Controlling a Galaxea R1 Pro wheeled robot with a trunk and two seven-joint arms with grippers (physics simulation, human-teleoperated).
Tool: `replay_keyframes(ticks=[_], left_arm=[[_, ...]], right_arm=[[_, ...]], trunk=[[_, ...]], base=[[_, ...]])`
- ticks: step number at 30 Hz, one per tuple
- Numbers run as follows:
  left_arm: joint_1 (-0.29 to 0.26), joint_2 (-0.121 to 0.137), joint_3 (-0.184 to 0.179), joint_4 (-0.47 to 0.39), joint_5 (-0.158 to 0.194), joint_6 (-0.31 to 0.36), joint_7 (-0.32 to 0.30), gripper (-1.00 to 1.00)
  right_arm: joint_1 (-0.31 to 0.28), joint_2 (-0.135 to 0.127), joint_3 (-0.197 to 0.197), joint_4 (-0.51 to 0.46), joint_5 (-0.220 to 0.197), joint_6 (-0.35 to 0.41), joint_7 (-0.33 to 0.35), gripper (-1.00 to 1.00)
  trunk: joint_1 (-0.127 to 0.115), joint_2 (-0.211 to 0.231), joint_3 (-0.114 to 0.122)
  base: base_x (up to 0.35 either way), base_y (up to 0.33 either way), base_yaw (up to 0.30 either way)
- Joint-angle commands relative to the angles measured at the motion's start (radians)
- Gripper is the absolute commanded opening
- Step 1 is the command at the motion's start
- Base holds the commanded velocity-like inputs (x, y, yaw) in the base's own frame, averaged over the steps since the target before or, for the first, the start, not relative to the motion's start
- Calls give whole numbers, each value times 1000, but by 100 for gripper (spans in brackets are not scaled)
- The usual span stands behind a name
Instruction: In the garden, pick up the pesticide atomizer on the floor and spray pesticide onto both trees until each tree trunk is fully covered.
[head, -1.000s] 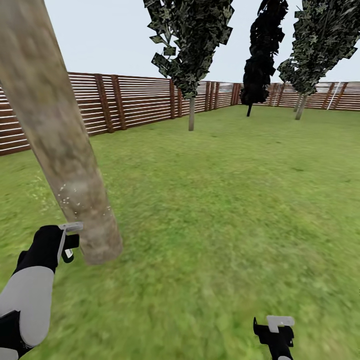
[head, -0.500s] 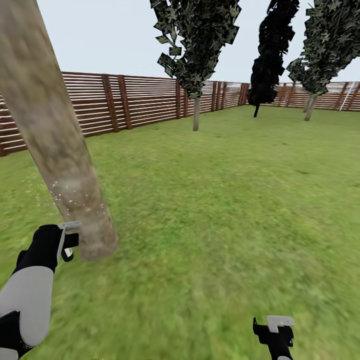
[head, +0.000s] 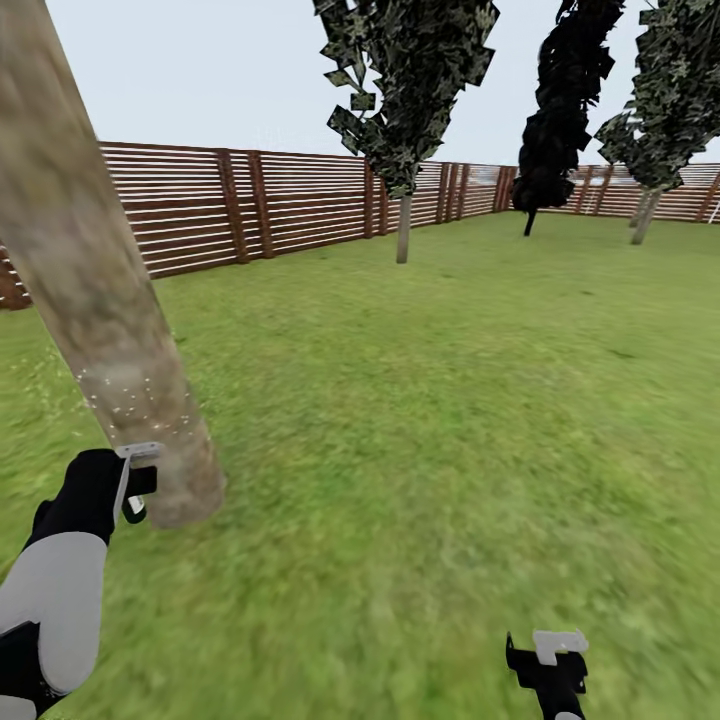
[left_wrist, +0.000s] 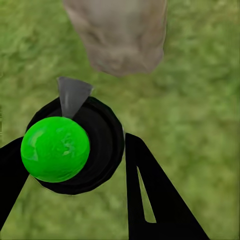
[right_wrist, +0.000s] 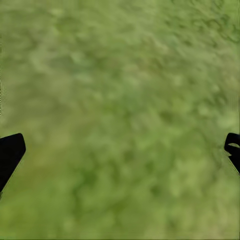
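A thick pale grey-brown tree trunk (head: 110, 330) leans up the left of the head view, with white specks on its bark low down. My left gripper (head: 134, 484) sits just beside the trunk's base, shut on the pesticide atomizer (left_wrist: 56, 149), a black round body with a bright green cap and a grey nozzle aimed at the trunk (left_wrist: 120, 35). Low over the grass, my right gripper (head: 548, 655) stands open and holds nothing (right_wrist: 120, 150). A second tree (head: 404, 228) with a dark-green angular crown stands far back by the fence.
Green lawn (head: 450, 420) stretches ahead. A brown slatted fence (head: 250, 205) rings it at the back. A black column-shaped tree (head: 560, 120) and another leafy tree (head: 645, 215) stand at the far right.
The whole view has shifted: the far trees and fence slid right and the near trunk slid left, so the camera moved. The white specks on the trunk have spread. Both arms hold their pose.
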Motion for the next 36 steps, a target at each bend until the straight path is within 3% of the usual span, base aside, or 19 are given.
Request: replay_keyframes(ticks=[1,14,22,28,36], left_arm=[[-1,-1,3,-1,-11,3,-10,-100],[-1,0,3,0,-13,3,-10,-100],[-2,-2,4,-3,-10,3,-9,-100],[-11,-5,5,-97,-8,18,-13,-100],[-10,-7,4,-119,-10,21,-13,-100]], right_arm=[[-1,0,-7,1,11,-3,-3,100],[-1,0,-7,1,11,-3,-3,100],[-1,0,-7,1,10,-3,-3,100],[-1,0,-7,1,11,-3,-3,100],[-1,0,-7,1,11,-3,-3,100]], trunk=[[0,0,-1],[0,0,-1],[0,0,-1],[0,0,-1],[0,0,-1]], base=[[229,-204,269],[198,-206,273],[94,-261,21],[263,-162,14],[280,-136,261]])
